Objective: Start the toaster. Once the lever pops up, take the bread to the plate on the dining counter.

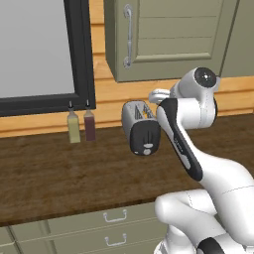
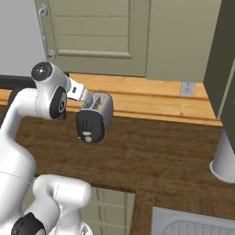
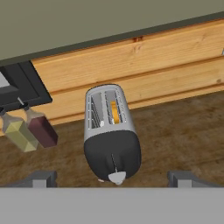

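- Two-finger dark gripper (image 3: 111, 178) spread wide, holding nothing, above small silver two-slot toaster (image 3: 111, 133).
- Tan-orange bread slice (image 3: 114, 112) sits in one slot.

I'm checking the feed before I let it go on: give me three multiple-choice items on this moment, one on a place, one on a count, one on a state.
1. Where does the toaster stand?
A. On the wooden worktop by the back wall
B. Inside the upper cabinet
C. In the sink

2. How many bottles stand under the window frame?
A. None
B. Two
C. Four

3. How is the gripper?
A. Shut on the bread
B. Shut on the lever
C. Open, holding nothing

Answers:
1. A, since both base views show it on the brown top near the wood wall.
2. B, a yellowish one and a dark red one side by side.
3. C, in the hand view the fingertips stand wide apart on either side of the toaster's black end, and the bread sits in a slot.
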